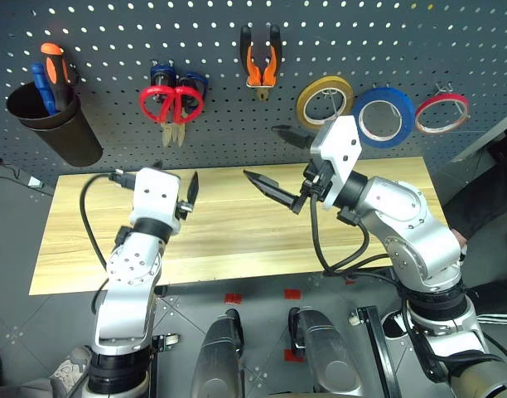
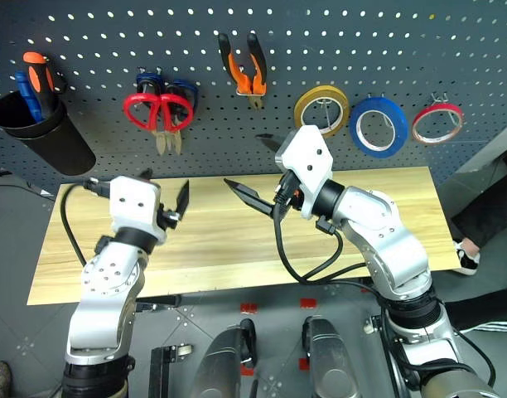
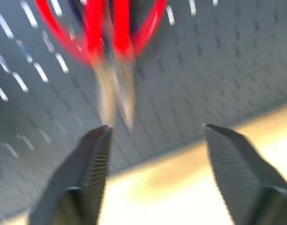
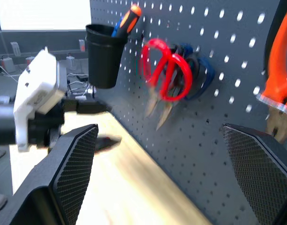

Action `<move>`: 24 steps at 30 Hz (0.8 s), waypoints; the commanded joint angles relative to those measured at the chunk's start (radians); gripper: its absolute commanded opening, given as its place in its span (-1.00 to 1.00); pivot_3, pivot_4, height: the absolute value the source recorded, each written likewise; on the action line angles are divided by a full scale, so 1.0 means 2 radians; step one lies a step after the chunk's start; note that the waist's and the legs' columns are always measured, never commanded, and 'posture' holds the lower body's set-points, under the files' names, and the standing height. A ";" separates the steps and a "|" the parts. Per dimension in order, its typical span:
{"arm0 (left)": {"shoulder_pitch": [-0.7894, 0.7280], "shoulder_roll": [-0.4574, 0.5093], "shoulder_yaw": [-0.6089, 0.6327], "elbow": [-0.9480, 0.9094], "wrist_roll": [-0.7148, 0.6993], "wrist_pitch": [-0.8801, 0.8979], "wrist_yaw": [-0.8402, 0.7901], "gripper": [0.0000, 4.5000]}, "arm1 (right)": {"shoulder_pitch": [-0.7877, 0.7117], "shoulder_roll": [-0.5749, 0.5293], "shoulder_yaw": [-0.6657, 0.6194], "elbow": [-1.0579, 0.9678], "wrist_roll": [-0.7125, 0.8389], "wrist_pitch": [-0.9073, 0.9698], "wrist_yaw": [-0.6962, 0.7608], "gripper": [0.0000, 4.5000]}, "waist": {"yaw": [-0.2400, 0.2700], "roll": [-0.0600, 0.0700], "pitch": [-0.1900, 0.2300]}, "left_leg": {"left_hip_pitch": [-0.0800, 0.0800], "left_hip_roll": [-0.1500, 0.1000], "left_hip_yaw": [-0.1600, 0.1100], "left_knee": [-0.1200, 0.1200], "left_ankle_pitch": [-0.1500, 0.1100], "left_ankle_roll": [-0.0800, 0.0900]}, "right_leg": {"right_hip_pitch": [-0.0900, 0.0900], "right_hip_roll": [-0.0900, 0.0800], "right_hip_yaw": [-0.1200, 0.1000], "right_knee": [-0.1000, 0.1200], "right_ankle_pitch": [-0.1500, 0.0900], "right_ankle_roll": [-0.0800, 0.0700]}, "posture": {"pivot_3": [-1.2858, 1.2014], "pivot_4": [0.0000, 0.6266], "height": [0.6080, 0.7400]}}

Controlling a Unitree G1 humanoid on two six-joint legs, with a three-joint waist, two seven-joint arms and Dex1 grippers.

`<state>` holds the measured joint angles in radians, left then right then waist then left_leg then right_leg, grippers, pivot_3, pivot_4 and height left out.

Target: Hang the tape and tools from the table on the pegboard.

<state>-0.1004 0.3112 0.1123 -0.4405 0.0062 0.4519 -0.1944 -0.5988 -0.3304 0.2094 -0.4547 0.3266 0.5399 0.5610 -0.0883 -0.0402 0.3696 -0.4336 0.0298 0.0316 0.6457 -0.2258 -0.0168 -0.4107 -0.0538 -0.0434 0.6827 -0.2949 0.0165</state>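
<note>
The red-handled scissors [image 1: 171, 103] hang on the pegboard [image 1: 113, 33], over a blue-handled pair. My left gripper [image 1: 176, 179] is open just below them, over the table [image 1: 237, 240], with nothing between its fingers [image 3: 92, 159]. The orange-and-black pliers [image 1: 260, 60] hang higher up, and the blue tape [image 1: 383, 116] hangs to the right. My right gripper [image 1: 262, 152] is open and empty, held above the table's middle and pointing toward the board between the scissors [image 4: 164, 70] and the pliers [image 4: 279, 65].
A black cup [image 1: 50, 120] on the board's left holds an orange and a blue screwdriver. A yellow ring [image 1: 324, 99] and a thin red ring [image 1: 441, 112] hang either side of the blue tape. Cables loop from both wrists over the table.
</note>
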 commanded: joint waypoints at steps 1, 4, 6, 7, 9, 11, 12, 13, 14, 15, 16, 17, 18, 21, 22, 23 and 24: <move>0.012 -0.003 0.035 0.004 -0.041 0.029 -0.015 0.97 | 0.005 0.006 0.008 -0.017 -0.005 0.020 -0.015 1.00 | 0.001 0.000 0.000 | 0.000 0.000 0.000 0.000 0.000 0.000 | 0.000 0.000 0.000 0.000 0.000 0.000 | -0.12 0.14 1.00; 0.020 0.008 0.078 0.039 -0.072 0.058 -0.025 0.97 | 0.009 0.016 0.021 -0.019 -0.007 0.058 -0.033 1.00 | 0.000 0.000 0.000 | 0.000 0.000 0.000 0.001 0.000 0.001 | 0.000 0.000 0.000 0.001 0.000 0.000 | -0.12 0.18 1.00; 0.013 0.025 0.114 0.070 -0.093 0.075 -0.035 0.97 | 0.006 0.019 0.048 -0.019 -0.018 0.091 -0.042 1.00 | 0.000 0.000 0.000 | 0.001 0.000 0.000 0.001 -0.001 0.001 | 0.000 0.000 0.000 0.001 0.000 0.000 | -0.11 0.21 1.00; 0.008 0.032 0.129 0.085 -0.102 0.076 -0.037 0.97 | 0.004 0.023 0.058 -0.019 -0.020 0.111 -0.047 1.00 | 0.000 0.000 0.000 | 0.001 0.000 0.000 0.001 -0.001 0.001 | 0.000 0.000 0.000 0.002 0.000 0.000 | -0.11 0.21 1.00; -0.003 0.051 0.151 0.112 -0.117 0.091 -0.045 0.97 | -0.005 0.028 0.075 -0.023 -0.020 0.156 -0.054 1.00 | 0.001 0.000 0.001 | 0.001 0.000 0.000 0.001 -0.001 0.001 | -0.001 0.000 0.000 0.002 0.000 0.000 | -0.10 0.28 1.00; -0.016 0.093 0.159 0.159 -0.124 0.100 -0.074 0.97 | -0.025 0.043 0.090 -0.021 -0.014 0.220 -0.066 1.00 | 0.001 0.001 0.001 | 0.001 0.000 0.000 0.001 -0.001 0.001 | -0.001 0.000 0.000 0.003 0.000 0.000 | -0.10 0.34 1.00; -0.026 0.110 0.164 0.184 -0.129 0.105 -0.084 0.97 | -0.038 0.057 0.091 -0.017 -0.012 0.240 -0.075 1.00 | 0.002 0.001 0.003 | 0.001 0.000 0.000 0.001 -0.001 0.001 | -0.001 0.000 0.000 0.003 0.000 0.000 | -0.10 0.37 1.00; -0.033 0.121 0.166 0.198 -0.133 0.109 -0.090 0.97 | -0.047 0.067 0.088 -0.016 -0.010 0.254 -0.081 1.00 | 0.002 0.001 0.004 | 0.001 0.000 0.000 0.001 -0.001 0.001 | -0.001 0.000 0.000 0.003 0.000 0.000 | -0.10 0.39 1.00; -0.039 0.128 0.168 0.209 -0.137 0.106 -0.092 0.97 | -0.054 0.076 0.083 -0.016 -0.008 0.267 -0.085 1.00 | 0.002 0.001 0.004 | 0.001 0.000 0.000 0.001 -0.001 0.001 | -0.002 0.000 0.001 0.004 0.000 0.000 | -0.10 0.41 1.00; -0.049 0.138 0.169 0.225 -0.140 0.107 -0.098 0.97 | -0.064 0.085 0.080 -0.014 -0.007 0.279 -0.090 1.00 | 0.002 0.002 0.006 | 0.001 0.000 0.000 0.001 -0.001 0.001 | -0.002 0.000 0.001 0.004 0.000 0.000 | -0.09 0.48 1.00; -0.065 0.151 0.167 0.255 -0.136 0.095 -0.103 0.97 | -0.075 0.096 0.080 -0.006 -0.008 0.287 -0.094 1.00 | 0.002 0.002 0.008 | 0.001 0.000 0.000 0.001 -0.001 0.001 | -0.002 0.000 0.001 0.004 0.000 0.000 | -0.09 0.50 1.00; -0.084 0.164 0.162 0.287 -0.133 0.088 -0.111 0.97 | -0.085 0.107 0.082 0.002 -0.010 0.293 -0.098 1.00 | 0.003 0.002 0.011 | 0.001 0.000 0.001 0.001 -0.001 0.001 | -0.002 0.000 0.001 0.004 0.000 0.000 | -0.09 0.55 1.00; -0.099 0.174 0.157 0.314 -0.132 0.089 -0.118 0.97 | -0.093 0.114 0.083 0.009 -0.011 0.296 -0.101 1.00 | 0.004 0.002 0.015 | 0.001 0.000 0.001 0.001 -0.001 0.001 | -0.003 0.000 0.001 0.004 0.000 0.000 | -0.09 0.57 1.00; -0.134 0.188 0.145 0.372 -0.133 0.084 -0.134 0.97 | -0.109 0.123 0.085 0.012 -0.012 0.306 -0.102 1.00 | 0.004 0.002 0.026 | 0.000 0.000 0.001 0.000 -0.001 0.001 | -0.005 0.000 0.002 0.006 0.000 0.000 | -0.09 0.67 1.00; -0.145 0.189 0.144 0.389 -0.136 0.082 -0.138 0.97 | -0.112 0.126 0.086 0.012 -0.011 0.309 -0.103 1.00 | 0.004 0.002 0.028 | 0.000 0.000 0.002 0.000 -0.001 0.001 | -0.005 0.000 0.002 0.005 0.000 0.000 | -0.09 0.69 1.00; -0.154 0.190 0.144 0.403 -0.138 0.082 -0.141 0.97 | -0.115 0.129 0.085 0.012 -0.010 0.313 -0.103 1.00 | 0.004 0.002 0.029 | -0.001 0.000 0.002 0.000 0.000 0.001 | -0.005 0.000 0.003 0.005 0.000 0.000 | -0.09 0.72 1.00; -0.167 0.189 0.145 0.426 -0.141 0.082 -0.143 0.97 | -0.119 0.132 0.085 0.013 -0.010 0.315 -0.104 1.00 | 0.003 0.001 0.032 | -0.001 0.000 0.003 0.000 0.000 0.000 | -0.005 -0.001 0.003 0.005 0.000 -0.001 | -0.09 0.73 1.00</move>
<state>-0.4204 0.6780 0.3970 0.3674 -0.2674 0.6285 -0.4686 -0.8154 -0.0859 0.3796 -0.3970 0.2966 1.1655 0.3557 -0.0816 -0.0374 0.4329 -0.4349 0.0298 0.0375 0.6456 -0.2252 -0.0171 -0.4216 -0.0548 -0.0380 0.6916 -0.2956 0.0147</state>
